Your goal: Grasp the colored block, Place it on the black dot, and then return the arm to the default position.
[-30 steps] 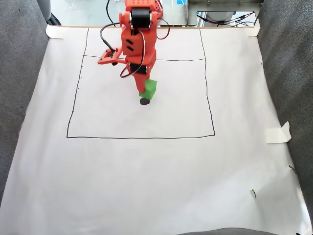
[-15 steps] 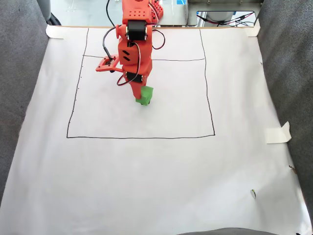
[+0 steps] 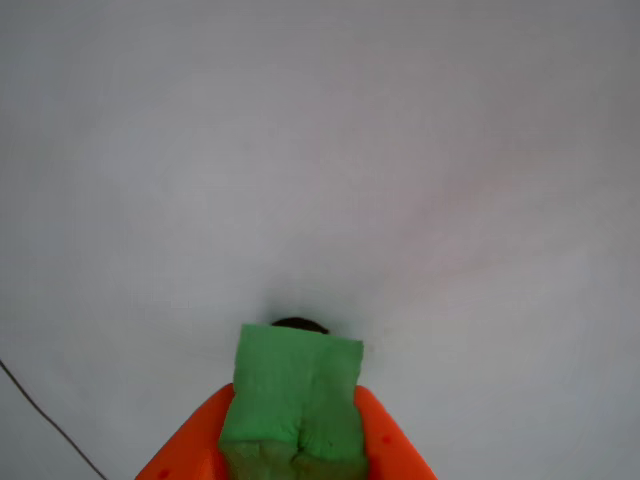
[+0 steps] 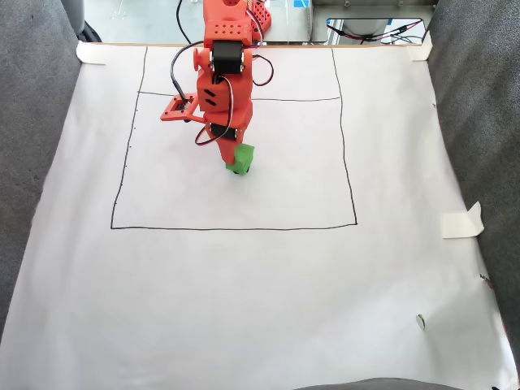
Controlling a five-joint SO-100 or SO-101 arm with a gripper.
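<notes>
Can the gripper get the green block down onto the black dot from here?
Probably yes. The gripper holds the green block right over the black dot, which mostly hides beneath it; bare white paper surrounds them, nothing blocking.

A large white sheet of paper point(image 4: 260, 309) covers the table. A thin black rectangle point(image 4: 355, 162) is drawn on its far half. Pieces of tape point(image 4: 461, 221) hold the right edge and the far corners. Grey fabric point(image 4: 32, 122) lies along the left and right sides.
</notes>
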